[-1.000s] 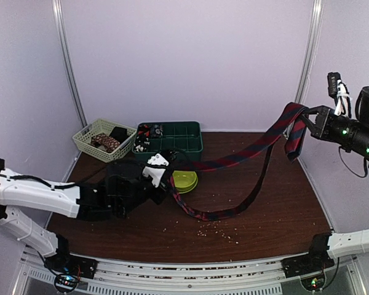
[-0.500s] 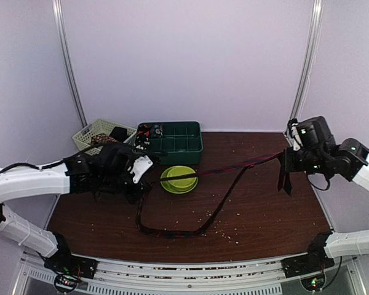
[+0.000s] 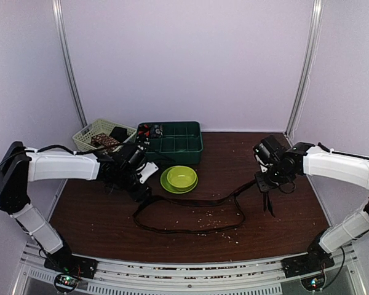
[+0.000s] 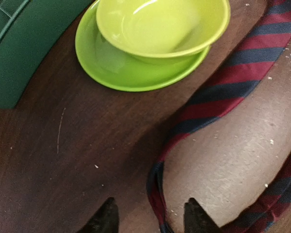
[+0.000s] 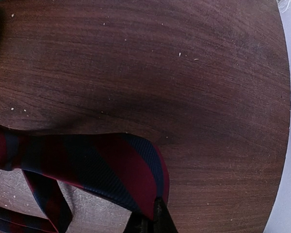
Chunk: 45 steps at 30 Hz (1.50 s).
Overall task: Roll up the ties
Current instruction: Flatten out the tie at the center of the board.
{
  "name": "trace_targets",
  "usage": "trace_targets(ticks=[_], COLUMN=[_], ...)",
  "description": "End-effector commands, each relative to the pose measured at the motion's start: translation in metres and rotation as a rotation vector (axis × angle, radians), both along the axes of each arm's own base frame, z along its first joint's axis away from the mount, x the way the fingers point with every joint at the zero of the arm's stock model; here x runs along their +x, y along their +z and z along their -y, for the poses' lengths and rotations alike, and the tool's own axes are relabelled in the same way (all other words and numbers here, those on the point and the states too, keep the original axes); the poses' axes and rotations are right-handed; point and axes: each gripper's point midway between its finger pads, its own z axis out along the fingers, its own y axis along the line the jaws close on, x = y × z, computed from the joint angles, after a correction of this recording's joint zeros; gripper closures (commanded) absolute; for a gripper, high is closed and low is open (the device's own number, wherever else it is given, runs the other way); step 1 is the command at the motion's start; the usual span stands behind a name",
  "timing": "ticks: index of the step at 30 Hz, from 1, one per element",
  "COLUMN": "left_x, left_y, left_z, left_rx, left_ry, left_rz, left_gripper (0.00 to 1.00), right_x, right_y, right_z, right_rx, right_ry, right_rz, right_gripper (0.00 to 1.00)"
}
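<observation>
**Striped tie [image 3: 190,202] lying in a slack loop on the table [image 3: 283,227], spanning both arms.**
In the overhead view we see the red-and-navy tie run from the left gripper [image 3: 139,188] across the wood, in front of the lime-green bowl [image 3: 179,177] and its plate [image 4: 111,68], to the right gripper [image 3: 264,182]. In the left wrist view the fingertips [image 4: 108,218] stand apart, and the narrow end of the tie lies on the table between them, unclamped. In the right wrist view we find the jaws closed on a fold of the wide end, pinched just above the table, with a short tail below.
</observation>
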Motion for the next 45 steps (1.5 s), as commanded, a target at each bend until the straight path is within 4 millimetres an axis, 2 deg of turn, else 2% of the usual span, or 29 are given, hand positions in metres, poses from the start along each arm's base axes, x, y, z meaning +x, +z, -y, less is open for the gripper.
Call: trace_targets(ticks=[1,5,8,11,13,19,22,25,27,33,35,37,39,42,45], left_x=[-0.048,-0.103,-0.127,-0.131,-0.125,-0.126,-0.123,-0.124,-0.127,-0.118,-0.112,-0.107,-0.1,-0.095,-0.084], left_y=[0.02,0.022,0.013,-0.003,-0.013,-0.034,-0.047,-0.046,-0.029,0.038,0.066,0.086,0.097,0.102,0.097], left_z=[0.009,0.036,0.058,0.07,0.073,0.088,0.086,0.08,0.071,0.01,-0.001,-0.018,-0.039,-0.055,-0.065], left_rx=[-0.05,-0.13,-0.159,-0.134,-0.101,-0.046,-0.008,0.013,0.004,-0.012,-0.092,-0.087,-0.038,0.02,0.052], left_ry=[-0.123,-0.31,-0.402,-0.427,-0.416,-0.463,-0.457,-0.434,-0.412,-0.234,-0.183,-0.135,-0.08,-0.075,-0.083], left_rz=[0.025,-0.013,-0.047,-0.059,-0.054,-0.086,-0.096,-0.107,-0.101,-0.043,-0.021,0.017,0.031,0.0,-0.044], left_gripper=[0.48,0.48,0.5,0.51,0.52,0.53,0.59,0.87,1.0,1.0,1.0,1.0,1.0,1.0,1.0], right_x=[0.009,0.012,0.014,0.014,0.013,0.008,0.002,-0.007,-0.015,-0.055,-0.071,-0.089,-0.108,-0.13,-0.135], right_y=[-0.006,-0.007,-0.006,-0.005,-0.005,-0.005,-0.008,-0.009,-0.006,0.01,0.01,0.011,0.011,0.012,0.01], right_z=[0.002,0.002,0.003,0.003,0.003,0.002,-0.002,-0.001,0.002,-0.001,0.001,-0.001,-0.009,-0.022,-0.023], right_rx=[-0.033,-0.033,-0.034,-0.032,-0.026,0.029,0.076,0.101,0.117,0.309,0.37,0.444,0.556,0.723,0.773], right_ry=[0.002,0.005,0.005,0.013,0.017,0.009,0.003,-0.004,-0.021,-0.053,-0.069,-0.079,-0.085,-0.093,-0.112], right_rz=[0.001,-0.003,-0.007,-0.013,-0.011,-0.008,-0.02,-0.037,-0.044,-0.064,-0.084,-0.112,-0.155,-0.235,-0.289], right_gripper=[1.0,1.0,1.0,1.0,1.0,1.0,1.0,1.0,1.0,1.0,1.0,1.0,1.0,1.0,1.0])
